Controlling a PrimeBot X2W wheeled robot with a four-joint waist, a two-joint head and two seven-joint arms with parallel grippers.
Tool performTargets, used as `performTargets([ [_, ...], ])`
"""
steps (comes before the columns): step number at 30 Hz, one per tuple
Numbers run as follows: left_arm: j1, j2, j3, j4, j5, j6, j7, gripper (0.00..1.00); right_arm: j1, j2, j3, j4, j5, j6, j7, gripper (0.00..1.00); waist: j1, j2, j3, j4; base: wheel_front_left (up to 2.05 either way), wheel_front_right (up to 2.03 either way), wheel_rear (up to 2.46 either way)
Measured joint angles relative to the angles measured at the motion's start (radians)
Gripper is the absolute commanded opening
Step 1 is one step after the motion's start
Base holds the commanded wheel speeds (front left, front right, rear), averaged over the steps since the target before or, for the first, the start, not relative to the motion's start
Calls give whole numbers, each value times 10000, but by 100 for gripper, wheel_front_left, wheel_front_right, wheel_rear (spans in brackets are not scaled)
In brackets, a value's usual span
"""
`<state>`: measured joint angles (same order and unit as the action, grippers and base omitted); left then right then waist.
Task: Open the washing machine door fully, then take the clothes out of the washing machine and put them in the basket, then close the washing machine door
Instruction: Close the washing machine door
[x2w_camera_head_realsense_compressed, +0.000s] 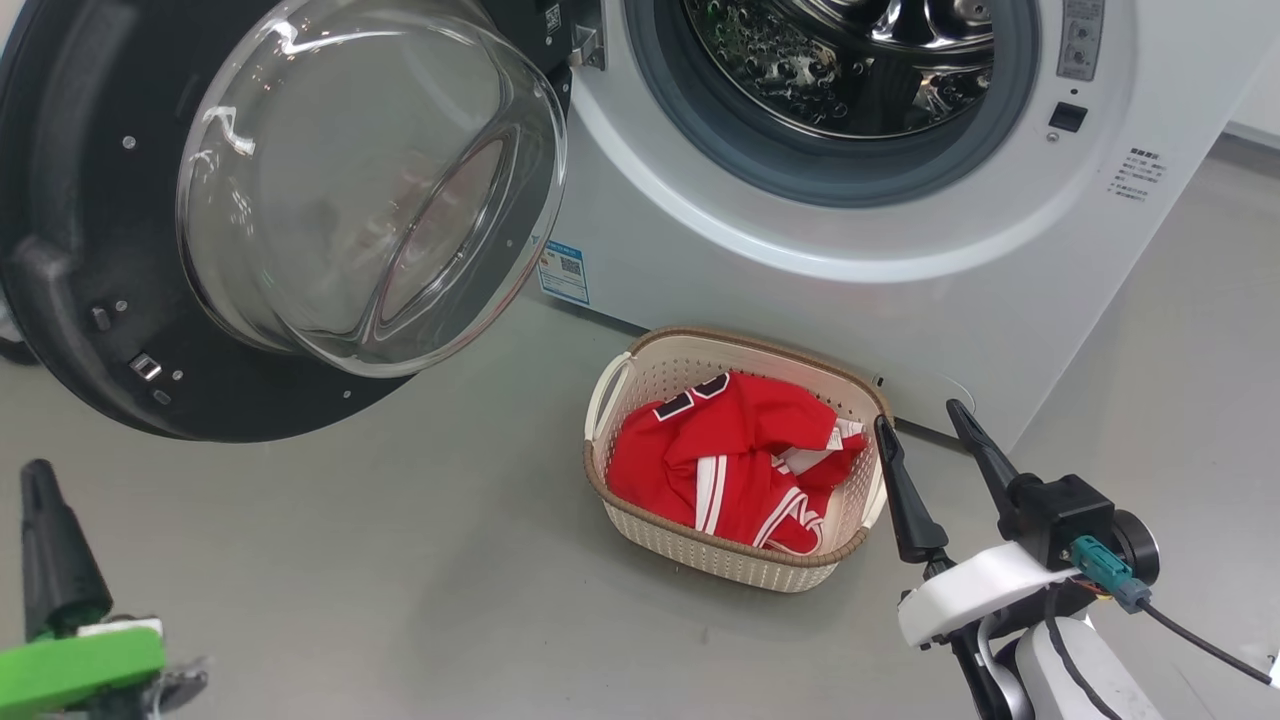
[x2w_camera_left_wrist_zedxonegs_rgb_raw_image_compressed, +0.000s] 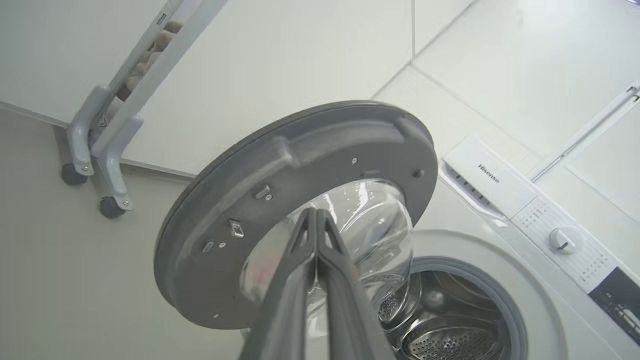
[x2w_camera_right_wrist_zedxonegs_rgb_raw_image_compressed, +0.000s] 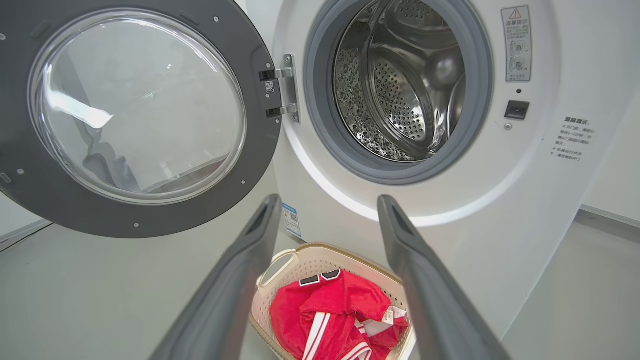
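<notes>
The white washing machine stands with its steel drum bare inside. Its round black-rimmed door with the clear glass bowl hangs swung wide open to the left. On the floor before the machine sits the cream basket, and the red clothes lie heaped inside it. My right gripper is open and empty, just right of the basket's rim. My left gripper is shut on nothing, low at the left, pointing up toward the door's glass bowl.
A grey wheeled frame stands by the white wall behind the door. The machine's control panel and dial are at its top. Grey floor spreads to the left and front of the basket.
</notes>
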<state>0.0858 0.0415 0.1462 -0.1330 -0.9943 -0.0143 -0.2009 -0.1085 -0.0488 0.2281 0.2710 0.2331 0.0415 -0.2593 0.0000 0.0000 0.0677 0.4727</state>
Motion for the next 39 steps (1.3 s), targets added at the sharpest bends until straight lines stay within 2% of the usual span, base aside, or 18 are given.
performTargets([
  [9,-750,-59,1396,-474,-4347,-633,-307,0,-49,-6,-35,-29,-90,0,2,100,0,0,193,5,0,0,0],
  [15,-1526,-100,2882,-416,-5699,-832,-274,0,-107,-79,-27,-65,-263,0,2,100,0,0,459,-6,0,0,0],
  [18,-1813,303,3400,77,-6042,-832,-107,0,-255,-130,-17,-71,-347,2,2,100,0,0,596,-29,0,0,0],
  [24,-2469,1469,4265,1358,-6638,-669,305,0,-521,-144,73,-92,-424,15,0,100,0,0,873,-168,0,0,0],
  [28,-3019,2025,4358,1965,-6765,-525,566,0,-604,-188,79,-92,-466,17,0,100,0,0,1059,-313,0,0,0],
  [39,-3987,2970,4364,3680,-7045,-157,1078,0,-1063,-378,244,-127,-598,178,10,100,0,0,1615,-703,0,0,0],
])
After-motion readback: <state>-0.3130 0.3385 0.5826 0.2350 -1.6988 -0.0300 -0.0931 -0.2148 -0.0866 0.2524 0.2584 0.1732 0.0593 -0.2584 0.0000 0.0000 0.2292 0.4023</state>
